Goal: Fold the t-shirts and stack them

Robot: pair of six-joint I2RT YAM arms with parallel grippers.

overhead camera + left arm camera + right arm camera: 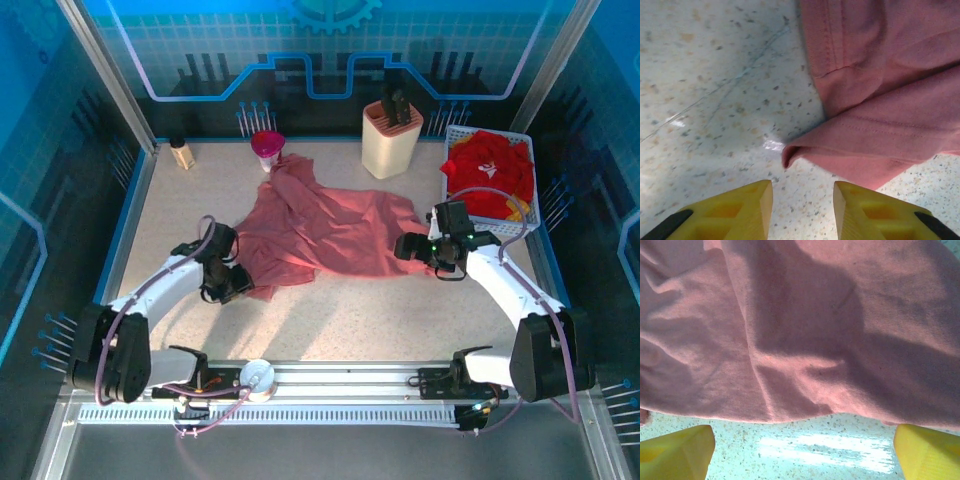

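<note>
Both empty: left end effector (802, 197) part-open, right end effector (802, 442) wide open, beside pink t-shirt (330, 235) edges.

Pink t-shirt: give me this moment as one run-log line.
pink t-shirt: crumpled on table, unfolded | left gripper: open, near its hem corner | right gripper: open, at its edge | red t-shirts: in basket

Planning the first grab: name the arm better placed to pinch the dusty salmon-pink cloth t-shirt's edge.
Left, probably: a folded corner of the dusty salmon-pink cloth t-shirt lies just ahead of the left gripper. The right gripper, wide open, faces a flat hem.
</note>
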